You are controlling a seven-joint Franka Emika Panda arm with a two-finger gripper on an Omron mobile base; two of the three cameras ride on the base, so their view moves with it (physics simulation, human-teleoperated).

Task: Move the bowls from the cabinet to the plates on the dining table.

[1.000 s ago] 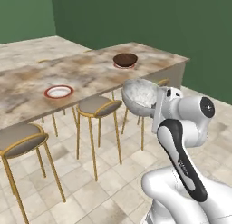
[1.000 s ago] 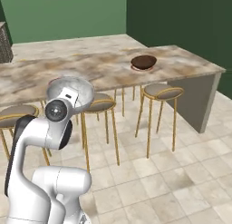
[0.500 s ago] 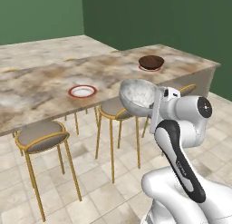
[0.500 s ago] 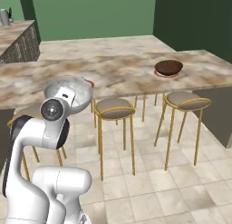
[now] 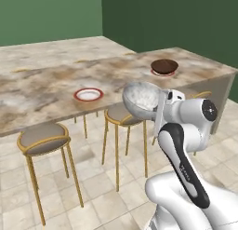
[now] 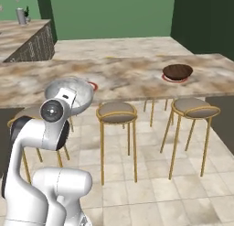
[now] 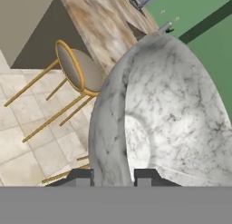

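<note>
Left base view: the gripper (image 5: pixel 159 113) holds the marbled bowl (image 5: pixel 142 97) above the stools, short of the dining table (image 5: pixel 46 91); the empty plate (image 5: pixel 88 94) lies there, and the brown bowl (image 5: pixel 164 66) sits on the far plate.

Right base view: the marbled bowl (image 6: pixel 68 93) hangs near the table edge.

Hand view: the fingertips (image 7: pixel 82 176) clamp the bowl's rim (image 7: pixel 108 128).

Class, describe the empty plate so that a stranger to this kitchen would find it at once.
Start at the long marbled dining table with stools along its near side. On it lie two red-rimmed plates; the empty plate is the one nearer the table's middle, white centre bare. The other plate, towards the table's end, carries a brown bowl.
</note>
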